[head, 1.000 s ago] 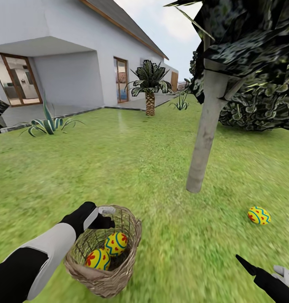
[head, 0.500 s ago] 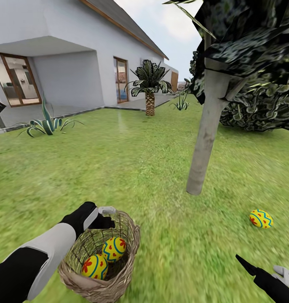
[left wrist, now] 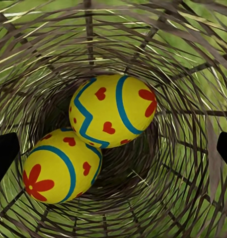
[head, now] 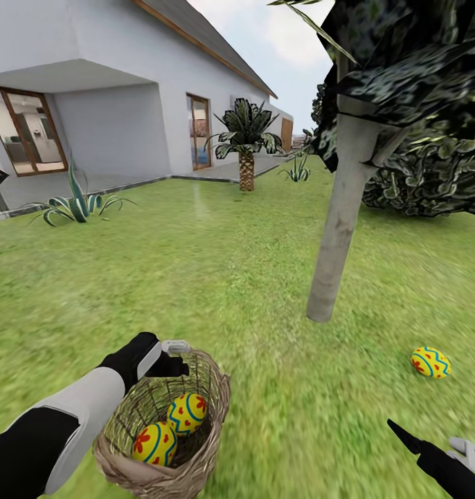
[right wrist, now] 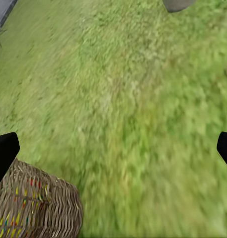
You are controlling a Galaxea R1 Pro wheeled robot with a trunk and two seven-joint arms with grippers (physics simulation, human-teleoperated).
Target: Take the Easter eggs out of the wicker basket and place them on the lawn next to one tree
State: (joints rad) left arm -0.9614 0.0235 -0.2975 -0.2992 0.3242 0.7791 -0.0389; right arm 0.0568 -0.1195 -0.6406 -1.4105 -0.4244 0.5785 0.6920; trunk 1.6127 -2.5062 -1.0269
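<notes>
The tan wicker basket (head: 196, 457) sits on the lawn (head: 217, 277), tipped slightly, with two yellow Easter eggs (head: 187, 413) (head: 154, 443) inside. My left gripper (head: 174, 353) hovers at the basket's far rim. It is open and looks down into the basket at both eggs (left wrist: 113, 111) (left wrist: 58, 166), its fingertips (left wrist: 4, 153) wide apart. A third egg (head: 430, 362) lies on the grass just right of the pale trunk of the tree (head: 334, 229). My right gripper (head: 438, 450) is open and low over the grass, apart from the basket (right wrist: 34, 203).
Behind the lawn is a white house with a paved strip (head: 78, 184). A spiky striped plant (head: 78, 204) and a short palm (head: 246, 149) stand at its edge. Dark shrubs (head: 424, 180) sit behind the tree. Open grass lies between the basket and the trunk.
The basket has shifted a little left and nearer to me, and its two eggs have rolled with it. The egg by the tree has crept slightly right. Neither arm has visibly moved.
</notes>
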